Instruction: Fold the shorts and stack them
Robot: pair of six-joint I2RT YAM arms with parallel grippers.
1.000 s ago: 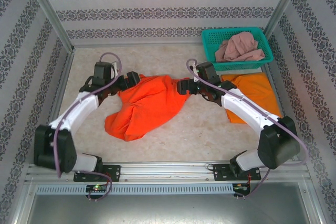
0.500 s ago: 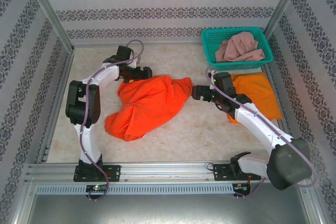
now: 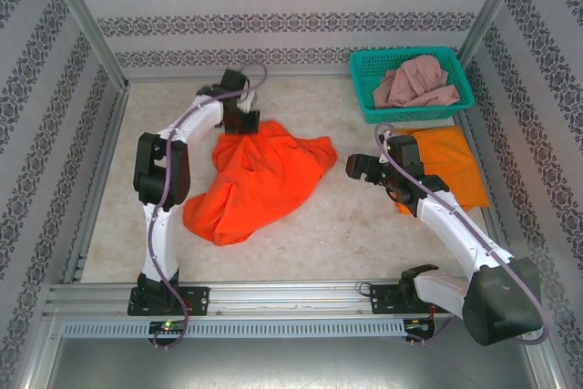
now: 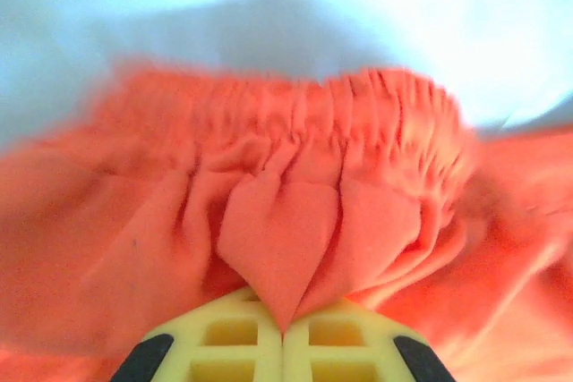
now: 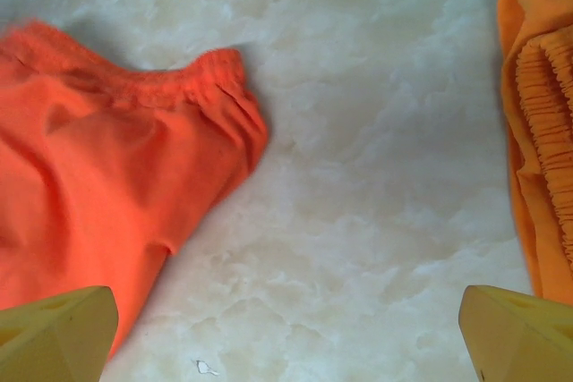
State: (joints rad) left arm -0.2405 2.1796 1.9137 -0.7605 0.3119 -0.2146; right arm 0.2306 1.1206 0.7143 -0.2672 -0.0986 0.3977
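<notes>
The red-orange shorts (image 3: 260,175) lie crumpled mid-table, waist toward the back. My left gripper (image 3: 246,125) is at their far left corner. In the left wrist view it (image 4: 285,333) is shut on a pinch of the gathered waistband (image 4: 304,131). My right gripper (image 3: 350,168) hovers just right of the shorts' right corner, apart from the cloth. Its jaws (image 5: 286,351) stand wide open over bare table, between the red-orange shorts (image 5: 107,194) and the yellow-orange shorts (image 5: 542,131). The yellow-orange shorts (image 3: 451,163) lie folded at the right. The dusty pink shorts (image 3: 417,82) sit in the basket.
The teal mesh basket (image 3: 410,54) stands at the back right, just behind the yellow-orange shorts. Patterned walls and metal posts close in the back and both sides. Bare marbled table (image 3: 346,225) stretches in front of the red-orange shorts.
My right gripper left the red-orange shorts' right corner and drew back to the right. My left gripper moved toward the back and a little right and shut on the waistband.
</notes>
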